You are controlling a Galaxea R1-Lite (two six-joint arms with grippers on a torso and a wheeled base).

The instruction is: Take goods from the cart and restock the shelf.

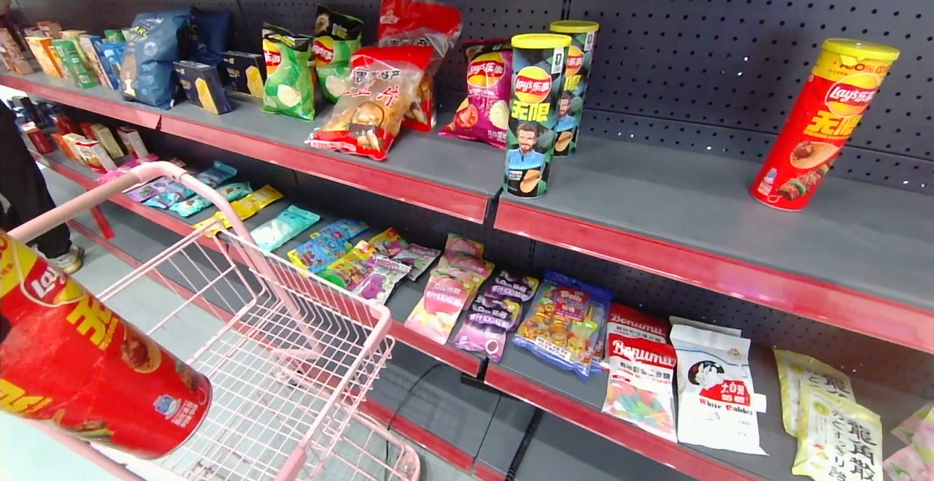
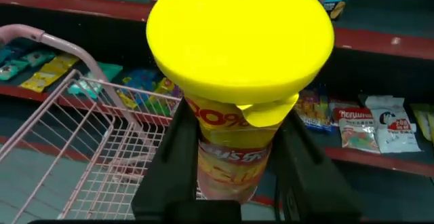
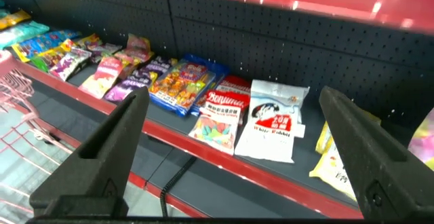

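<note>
Grey pegboard shelf point(image 1: 657, 204), red-edged boards. Left gripper point(image 2: 237, 149) clamps a glossy red cylindrical chip can point(image 1: 80, 364) with a yellow lid, at 8 o'clock over the pink wire cart point(image 1: 292, 364). Right gripper point(image 3: 235, 96) spread wide, holding nothing, facing flat snack packets point(image 3: 271, 122).

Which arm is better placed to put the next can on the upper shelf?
Left. The left gripper is shut on a red can by the cart, so it only needs lifting to the upper shelf. The right gripper is open and empty, facing the lower shelf.

Grey shelf point(image 1: 657, 200) with chip cans point(image 1: 536, 112), snack bags point(image 1: 368, 105)
</note>
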